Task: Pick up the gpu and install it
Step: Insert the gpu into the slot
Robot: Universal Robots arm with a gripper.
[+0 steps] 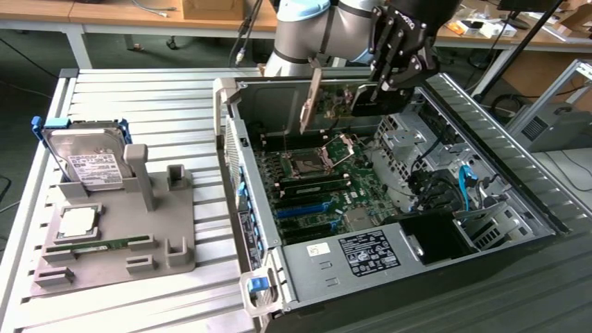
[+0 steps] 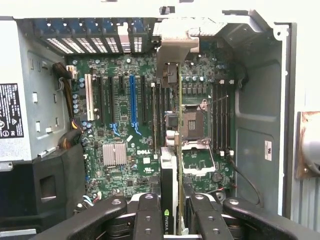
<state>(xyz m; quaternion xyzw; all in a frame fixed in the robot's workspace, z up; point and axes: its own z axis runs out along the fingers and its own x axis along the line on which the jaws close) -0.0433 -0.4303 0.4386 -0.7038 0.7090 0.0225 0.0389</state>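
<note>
End effector (image 1: 396, 82) partway closed, gripping the gpu (image 1: 375, 102) and holding it on edge over the open case (image 1: 268, 104), at twelve o'clock of the motherboard (image 1: 365, 173) in the exterior view. From the wrist: thin green card edge, black shroud with a green logo (image 2: 166, 220), silver bracket (image 2: 175, 50) at the far end.

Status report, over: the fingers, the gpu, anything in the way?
The fingers shut on the gpu, card on edge. Gpu above the motherboard of the open case, not yet seated. No obstacle seen under it.
</note>
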